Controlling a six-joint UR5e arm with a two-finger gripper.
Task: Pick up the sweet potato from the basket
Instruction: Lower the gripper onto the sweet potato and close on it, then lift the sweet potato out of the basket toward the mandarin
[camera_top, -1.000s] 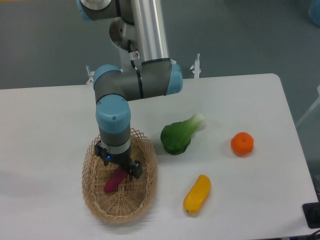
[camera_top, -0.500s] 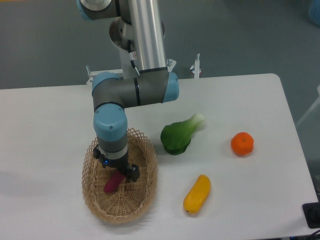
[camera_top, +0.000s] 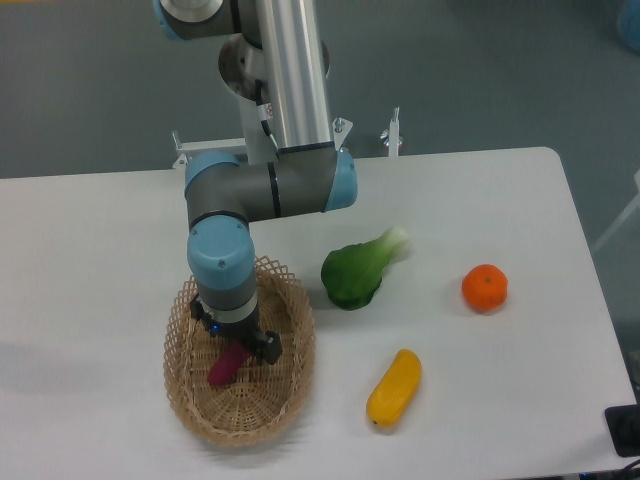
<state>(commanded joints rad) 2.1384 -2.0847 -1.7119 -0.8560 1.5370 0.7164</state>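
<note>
Jaws (camera_top: 237, 352) have sunk onto sweet potato (camera_top: 224, 366) in basket (camera_top: 290, 385); they are wide open.

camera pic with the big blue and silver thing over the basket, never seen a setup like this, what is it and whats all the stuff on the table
That is a robot arm, seen by one fixed camera looking down at a white table. Its silver tube and blue-capped joints end in an end effector, a two-finger claw, lowered into the wicker basket. The claw sits right at the upper end of a small purple sweet potato, which lies in the basket. The fingers are wide open, so they have not closed on it. To the right, loose on the table, lie a green leafy vegetable, an orange and a yellow oblong fruit.
</note>
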